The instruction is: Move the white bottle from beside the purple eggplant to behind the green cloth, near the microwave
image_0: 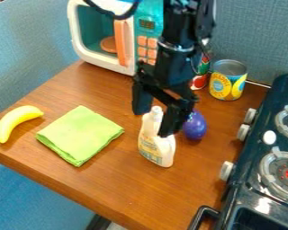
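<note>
The black gripper [151,123] hangs over the middle of the counter, open, its two fingers spread apart. A white bottle [158,146] with a printed label stands under it, the narrow top showing in the gap between the fingers. Whether they touch it, I cannot tell. Just right of the right finger is a purple egg-shaped object [195,125]. A folded green cloth [80,134] lies flat to the left of the bottle, and a yellow banana [16,122] rests farther left.
At the back stands a toy microwave [100,33] with an orange handle. A yellow-labelled can [227,81] and a red and green can [199,74] stand behind the egg-shaped object. The dark stove [254,179] with knobs borders the right side of the wooden counter [128,193].
</note>
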`<state>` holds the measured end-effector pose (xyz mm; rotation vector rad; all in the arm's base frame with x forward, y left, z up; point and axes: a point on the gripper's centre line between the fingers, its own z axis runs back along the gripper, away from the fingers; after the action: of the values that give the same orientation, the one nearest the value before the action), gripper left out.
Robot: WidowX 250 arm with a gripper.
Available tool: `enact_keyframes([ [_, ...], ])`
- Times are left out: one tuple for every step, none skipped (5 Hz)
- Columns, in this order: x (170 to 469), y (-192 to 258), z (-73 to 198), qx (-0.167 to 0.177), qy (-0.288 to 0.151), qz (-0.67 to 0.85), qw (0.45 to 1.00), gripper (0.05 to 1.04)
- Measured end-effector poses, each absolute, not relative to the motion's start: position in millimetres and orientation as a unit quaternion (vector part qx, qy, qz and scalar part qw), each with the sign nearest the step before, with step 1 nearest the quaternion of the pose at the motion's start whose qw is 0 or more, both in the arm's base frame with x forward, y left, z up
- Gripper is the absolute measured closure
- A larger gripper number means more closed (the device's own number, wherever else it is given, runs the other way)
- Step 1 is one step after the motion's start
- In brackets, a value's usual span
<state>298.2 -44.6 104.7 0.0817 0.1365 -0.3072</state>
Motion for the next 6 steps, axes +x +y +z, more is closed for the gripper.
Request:
enact_keyframes([
  [304.9,-41.5,100.3,0.057,0.077,-0.139,0.986,0.083],
  [311.6,-42.5,98.2,0.058,0.081,-0.143,0.985,0.083],
  [317.5,-43.3,97.3,0.054,0.082,-0.148,0.984,0.083],
  [323.9,-38.7,91.0,0.038,0.09,-0.139,0.985,0.106],
  [326.8,-32.4,91.0,0.029,0.094,-0.134,0.986,0.185],
  [327.9,-24.7,91.5,0.026,0.096,-0.134,0.986,0.469],
])
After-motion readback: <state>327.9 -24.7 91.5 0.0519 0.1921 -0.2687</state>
